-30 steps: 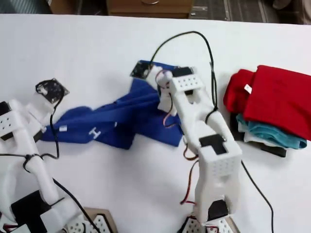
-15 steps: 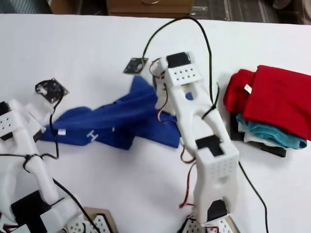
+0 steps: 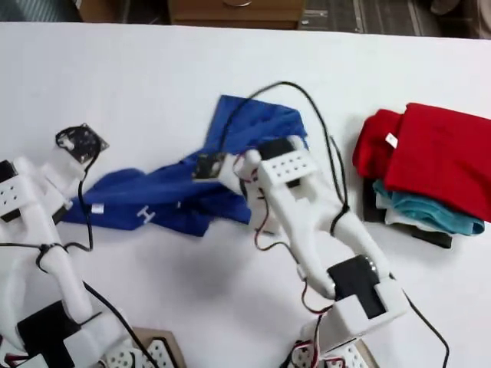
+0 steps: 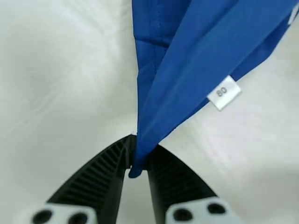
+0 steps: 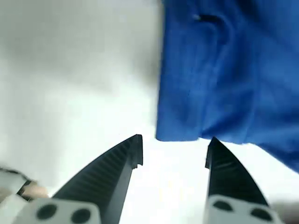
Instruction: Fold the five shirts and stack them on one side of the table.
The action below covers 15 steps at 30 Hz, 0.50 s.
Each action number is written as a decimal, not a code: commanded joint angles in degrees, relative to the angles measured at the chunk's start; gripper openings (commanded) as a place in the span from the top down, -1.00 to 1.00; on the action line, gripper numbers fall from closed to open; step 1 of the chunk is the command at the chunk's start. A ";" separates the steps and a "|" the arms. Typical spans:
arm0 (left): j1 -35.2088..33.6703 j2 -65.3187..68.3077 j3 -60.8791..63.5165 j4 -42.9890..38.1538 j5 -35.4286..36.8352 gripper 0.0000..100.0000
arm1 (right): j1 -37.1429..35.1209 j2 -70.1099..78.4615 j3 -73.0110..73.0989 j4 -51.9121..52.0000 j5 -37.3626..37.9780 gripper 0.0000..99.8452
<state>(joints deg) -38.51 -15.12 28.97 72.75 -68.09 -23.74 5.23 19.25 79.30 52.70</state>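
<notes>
White table (image 3: pixel 153 69). Blue shirt (image 3: pixel 157 192) lies rumpled mid-table, strung out from the centre toward the left edge, far part bunched up. Stack of folded shirts (image 3: pixel 437 153) sits by the right edge: red on top, then teal, white, black lowest against the tabletop.

Both arms are white, blocky plastic with black servo blocks at the joints. The right arm (image 3: pixel 307 218) has panels dotted with small holes and thin black and red cables looping along it; a black cable runs down the left arm (image 3: pixel 57 272). The left gripper (image 4: pixel 137 161) and right gripper (image 5: pixel 174 140) have black, ribbed, tapering fingers (image 4: pixel 100 179) on white bases with dark round holes.
</notes>
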 commanded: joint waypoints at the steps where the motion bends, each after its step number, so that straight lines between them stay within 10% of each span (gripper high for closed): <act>1: -0.44 -2.99 -2.15 0.35 -0.09 0.96 | 4.53 -2.68 0.35 -5.58 0.26 0.54; 15: -0.18 -2.99 -2.15 0.35 -0.09 0.96 | 0.48 5.85 0.35 -6.46 -2.73 0.54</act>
<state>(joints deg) -38.51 -15.12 28.97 72.75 -68.09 -21.45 11.65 19.69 72.09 50.77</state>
